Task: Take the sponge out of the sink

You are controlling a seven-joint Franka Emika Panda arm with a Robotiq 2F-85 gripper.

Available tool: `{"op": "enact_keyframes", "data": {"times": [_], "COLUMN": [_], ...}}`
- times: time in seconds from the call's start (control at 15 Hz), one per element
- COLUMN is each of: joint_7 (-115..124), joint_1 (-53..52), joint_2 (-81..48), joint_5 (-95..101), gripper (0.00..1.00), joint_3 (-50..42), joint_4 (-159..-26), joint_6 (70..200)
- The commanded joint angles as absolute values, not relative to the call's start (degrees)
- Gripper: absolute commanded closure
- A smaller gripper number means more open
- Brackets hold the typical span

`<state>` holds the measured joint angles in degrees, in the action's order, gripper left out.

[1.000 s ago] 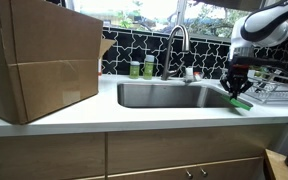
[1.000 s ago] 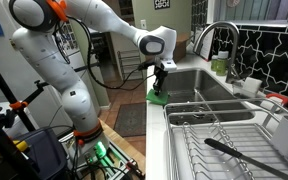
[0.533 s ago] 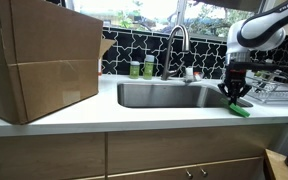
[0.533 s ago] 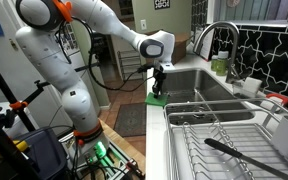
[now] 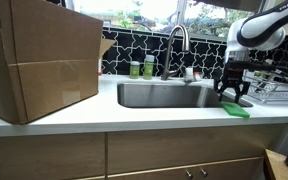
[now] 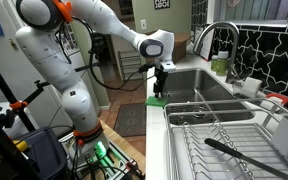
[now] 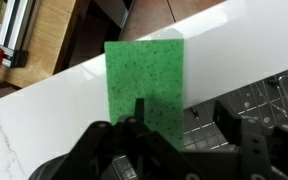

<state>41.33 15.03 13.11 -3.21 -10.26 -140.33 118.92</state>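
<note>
The bright green sponge [image 5: 237, 110] lies flat on the white counter's front strip, alongside the front edge of the steel sink [image 5: 164, 96], outside the basin. In an exterior view the sponge [image 6: 155, 99] rests at the counter's edge beside the sink [image 6: 200, 86]. My gripper [image 5: 234, 97] hangs just above it, pointing down, jaws open and holding nothing. The wrist view shows the sponge [image 7: 144, 72] on the counter, partly overhanging the sink, with one dark finger [image 7: 139, 108] over its near edge and my gripper [image 7: 184, 115] spread wide.
A big cardboard box [image 5: 39, 60] stands on the counter past the sink's far end. Two green-labelled bottles [image 5: 142, 68] and a curved faucet [image 5: 177, 40] stand behind the basin. A wire dish rack [image 6: 224, 140] sits close beside the sponge, with the counter's drop-off on the sponge's outer side.
The jaws went from shut on the sponge to open. The sponge dropped from a tilted hold to lying flat on the counter, and the gripper moved down slightly.
</note>
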Motion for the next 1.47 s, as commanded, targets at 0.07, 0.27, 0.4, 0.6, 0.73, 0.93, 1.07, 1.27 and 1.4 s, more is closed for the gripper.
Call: {"op": "enact_keyframes", "data": {"times": [0.07, 0.27, 0.4, 0.6, 0.73, 0.93, 1.07, 1.27, 1.4], "joint_7": [40.8, 40.8, 40.8, 38.9, 37.3, 35.2, 34.4, 33.5, 32.1], "joint_1": [15.3, 15.3, 15.3, 15.1, 15.5, 15.7, 16.1, 16.8, 17.0], "joint_2": [13.5, 13.4, 13.3, 15.9, 18.2, 18.9, 19.5, 18.9, 17.9], "joint_5": [-3.5, -3.5, -3.5, -3.7, -2.8, -3.3, -2.5, -0.7, -1.0], "gripper": [0.15, 0.0, 0.0, 0.0, 0.0, 0.25, 0.35, 0.58, 0.73], "joint_3": [-10.0, -10.0, -10.0, -10.1, -10.2, -10.4, -10.2, -10.1, -10.5], "joint_4": [-140.2, -140.1, -140.1, -141.0, -141.7, -141.7, -142.0, -142.4, -143.1], "joint_6": [120.1, 120.1, 120.1, 119.1, 117.6, 115.9, 114.9, 113.8, 114.2]}}
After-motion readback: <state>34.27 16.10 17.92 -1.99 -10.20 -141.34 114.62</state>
